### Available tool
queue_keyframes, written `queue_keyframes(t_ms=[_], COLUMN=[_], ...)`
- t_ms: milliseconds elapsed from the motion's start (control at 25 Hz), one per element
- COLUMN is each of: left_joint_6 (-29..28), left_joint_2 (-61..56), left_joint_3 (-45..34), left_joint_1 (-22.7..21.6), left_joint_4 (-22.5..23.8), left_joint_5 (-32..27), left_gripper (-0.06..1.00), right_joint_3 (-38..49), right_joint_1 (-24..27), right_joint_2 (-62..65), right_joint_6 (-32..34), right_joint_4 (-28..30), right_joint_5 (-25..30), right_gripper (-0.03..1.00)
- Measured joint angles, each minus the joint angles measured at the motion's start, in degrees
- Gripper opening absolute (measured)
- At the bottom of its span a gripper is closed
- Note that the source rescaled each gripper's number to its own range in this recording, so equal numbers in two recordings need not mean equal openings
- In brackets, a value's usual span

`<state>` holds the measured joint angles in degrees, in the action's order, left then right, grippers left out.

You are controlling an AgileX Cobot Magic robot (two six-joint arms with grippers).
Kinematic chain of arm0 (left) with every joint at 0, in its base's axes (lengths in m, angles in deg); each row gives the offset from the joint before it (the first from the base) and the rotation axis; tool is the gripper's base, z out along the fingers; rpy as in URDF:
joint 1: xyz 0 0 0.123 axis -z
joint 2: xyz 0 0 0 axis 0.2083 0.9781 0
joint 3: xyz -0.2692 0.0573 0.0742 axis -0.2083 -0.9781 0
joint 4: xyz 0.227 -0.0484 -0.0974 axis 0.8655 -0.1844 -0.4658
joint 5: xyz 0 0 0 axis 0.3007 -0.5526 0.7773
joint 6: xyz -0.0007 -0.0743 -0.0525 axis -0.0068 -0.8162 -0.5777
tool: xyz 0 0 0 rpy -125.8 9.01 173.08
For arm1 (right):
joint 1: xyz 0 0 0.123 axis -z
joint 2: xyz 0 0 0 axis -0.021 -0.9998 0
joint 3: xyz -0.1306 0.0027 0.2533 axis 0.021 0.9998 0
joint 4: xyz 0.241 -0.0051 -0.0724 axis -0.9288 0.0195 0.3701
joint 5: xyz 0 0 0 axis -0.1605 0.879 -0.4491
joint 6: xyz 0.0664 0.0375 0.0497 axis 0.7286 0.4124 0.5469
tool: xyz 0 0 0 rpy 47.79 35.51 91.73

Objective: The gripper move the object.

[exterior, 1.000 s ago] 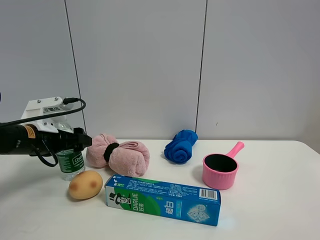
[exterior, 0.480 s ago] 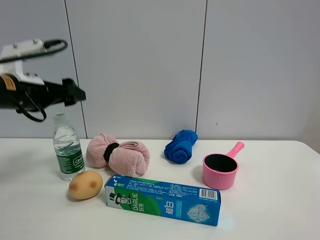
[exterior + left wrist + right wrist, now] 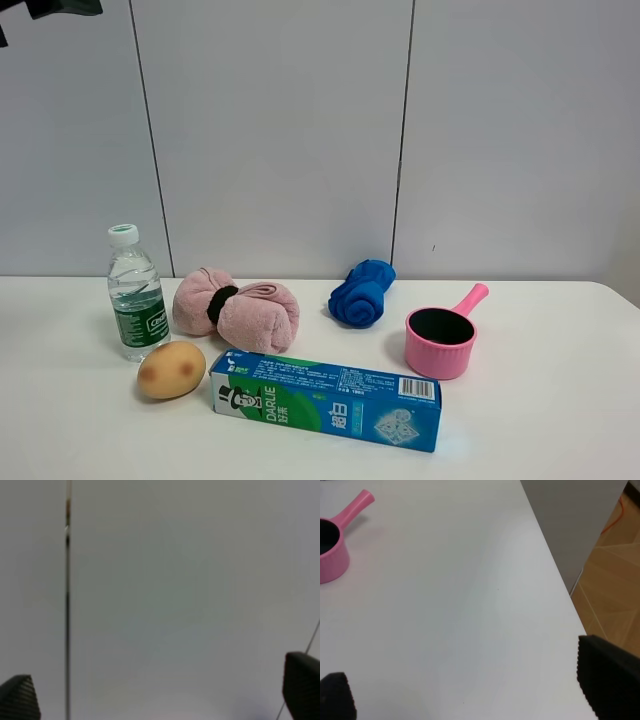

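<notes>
Currently the water bottle [image 3: 136, 292] is standing upright at the left end of the table [image 3: 540, 420], just behind the potato [image 3: 171, 370] and beside the pink towel [image 3: 237, 308]. Both the left gripper [image 3: 160, 695] and right gripper [image 3: 465, 690] are showing fingers spread apart, holding nothing.

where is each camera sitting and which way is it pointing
Exterior high: mounted high, facing the wall across the white table; shows water bottle, toothpaste box and pink pot; only a dark scrap of the left arm at the top corner.
Left wrist: raised, facing the bare grey wall; two black fingertips of the left claw show, wide apart.
Right wrist: looking down over the table's edge to the floor; right claw fingertips show, wide apart.
Shared: exterior and right wrist both show the pink pot.
</notes>
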<state>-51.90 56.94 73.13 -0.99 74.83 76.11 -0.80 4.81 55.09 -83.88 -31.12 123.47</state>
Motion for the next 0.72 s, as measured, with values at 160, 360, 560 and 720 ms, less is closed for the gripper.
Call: queue_keyframes(t_ms=[160,360,560,720], left_joint_6=[2.31,11.68,21.35,24.04], left_joint_2=[-4.08,-9.38,-14.74,-18.03], left_joint_3=[4.61,8.26,8.73,8.73], left_joint_1=[0.05,0.05,0.05,0.05], left_joint_4=[2.52,2.92,2.92,2.92], left_joint_5=[-20.65,-41.72,-57.87,-67.52], left_gripper=[0.99,0.99,0.99,0.99], right_joint_3=[0.0,0.0,0.0,0.0], right_joint_1=[0.0,0.0,0.0,0.0], right_joint_2=[0.0,0.0,0.0,0.0], right_joint_6=[0.0,0.0,0.0,0.0], right_joint_4=[0.0,0.0,0.0,0.0], right_joint_5=[0.0,0.0,0.0,0.0], right_gripper=[1.0,1.0,1.0,1.0])
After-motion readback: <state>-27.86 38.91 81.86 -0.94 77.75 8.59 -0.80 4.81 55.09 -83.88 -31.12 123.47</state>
